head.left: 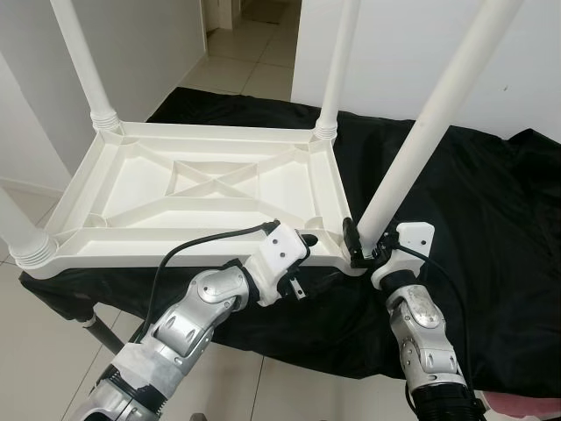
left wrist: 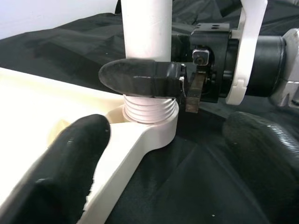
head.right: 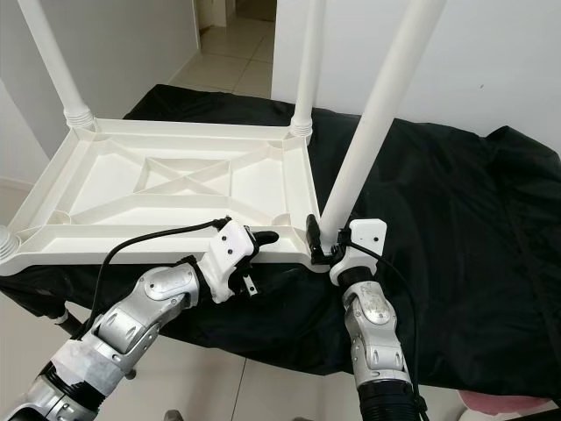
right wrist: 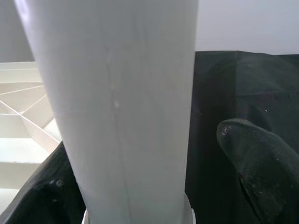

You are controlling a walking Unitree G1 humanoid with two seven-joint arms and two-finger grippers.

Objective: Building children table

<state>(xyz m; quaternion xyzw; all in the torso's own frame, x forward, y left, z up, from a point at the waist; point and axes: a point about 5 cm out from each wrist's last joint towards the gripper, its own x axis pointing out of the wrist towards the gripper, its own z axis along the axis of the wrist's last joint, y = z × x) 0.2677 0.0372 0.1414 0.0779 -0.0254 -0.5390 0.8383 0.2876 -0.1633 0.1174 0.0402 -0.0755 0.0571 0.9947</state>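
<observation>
Left eye view: upturned tabletop (head.left: 131,189) on black cloth (head.left: 491,219), tiled floor (head.left: 254,61) beyond

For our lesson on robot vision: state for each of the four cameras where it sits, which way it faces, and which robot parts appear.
Left eye: on the head, looking down at the upturned tabletop; both arms show.
Right eye: beside it, same scene.
Left wrist: along the left hand toward the near-right leg; the right hand shows too.
Right wrist: along the right hand's finger, close on that leg.
Both wrist views share the leg.

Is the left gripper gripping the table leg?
No, the left gripper sits by the tabletop rim; the right gripper is open around the leg.
</observation>
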